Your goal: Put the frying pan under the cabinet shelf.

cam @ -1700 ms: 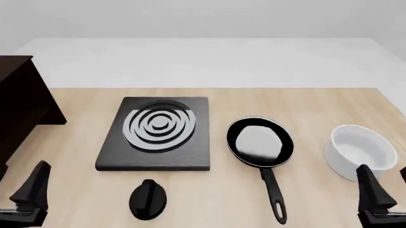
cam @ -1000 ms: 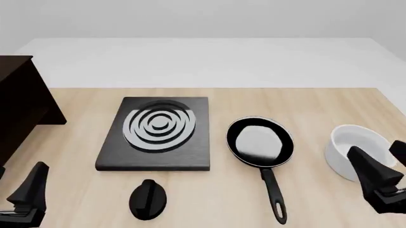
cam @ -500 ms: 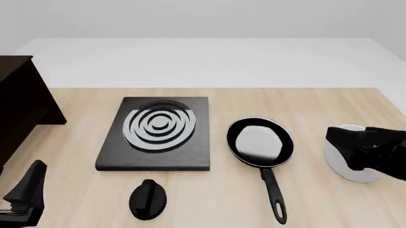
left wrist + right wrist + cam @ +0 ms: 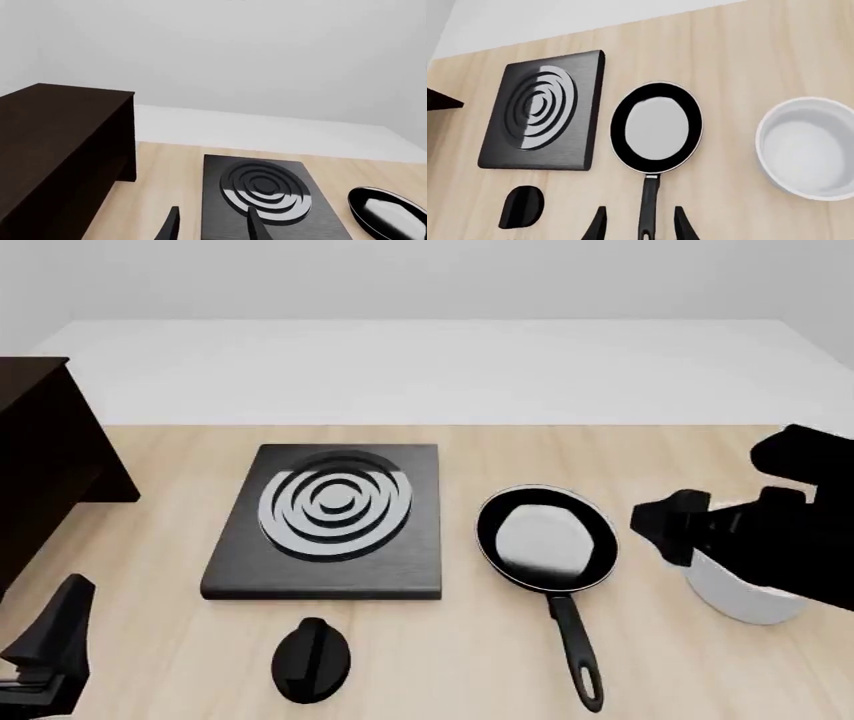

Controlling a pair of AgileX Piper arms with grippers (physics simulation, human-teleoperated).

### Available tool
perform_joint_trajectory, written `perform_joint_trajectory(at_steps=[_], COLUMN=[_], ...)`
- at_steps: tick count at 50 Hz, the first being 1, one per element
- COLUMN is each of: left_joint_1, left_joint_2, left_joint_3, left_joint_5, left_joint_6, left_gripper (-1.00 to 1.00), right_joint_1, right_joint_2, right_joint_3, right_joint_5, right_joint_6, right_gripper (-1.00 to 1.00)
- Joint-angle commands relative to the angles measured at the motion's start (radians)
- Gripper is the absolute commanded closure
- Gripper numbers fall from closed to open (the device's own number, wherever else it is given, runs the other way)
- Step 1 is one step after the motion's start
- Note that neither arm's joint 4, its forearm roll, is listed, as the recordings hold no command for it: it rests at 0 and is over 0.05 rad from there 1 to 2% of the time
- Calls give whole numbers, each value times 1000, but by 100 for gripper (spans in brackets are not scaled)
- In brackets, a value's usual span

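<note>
Now | right tool (image 4: 639, 227) spread, empty, nearing frying pan (image 4: 657, 127) handle | risk: pan pivots, nudges white bowl (image 4: 809, 148) | left tool (image 4: 212, 227) spread

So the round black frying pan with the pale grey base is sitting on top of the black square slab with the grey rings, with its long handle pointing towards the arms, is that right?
Not quite: the round black frying pan lies on the wooden table beside the black square slab with grey rings, on its right and not touching it. Its long handle does point towards the arms. The front view shows this clearly.
</note>
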Motion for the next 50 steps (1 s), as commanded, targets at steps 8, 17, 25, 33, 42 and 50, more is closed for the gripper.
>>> perform_joint_trajectory(at_steps=[8,17,25,33,42,50], left_joint_1=[-3,-1,0,2,5,7], left_joint_2=[-1,-2,-2,-3,-3,-3], left_joint_3=[-4,-5,-5,-4,-8,-18], left_joint_5=[-3,-4,-6,-8,-8,-4], left_joint_6=[-31,-42,-51,-59,-67,-73], left_gripper=[-100,-100,-100,-100,-100,-100], right_joint_1=[32,52,56,52,65,106], right_joint_2=[118,157,203,251,285,319], right_joint_3=[58,92,127,135,163,188], right_joint_5=[-65,-101,-141,-162,-198,-235], right_joint_6=[70,95,91,80,94,116], right_gripper=[-100,-100,-100,-100,-100,-100])
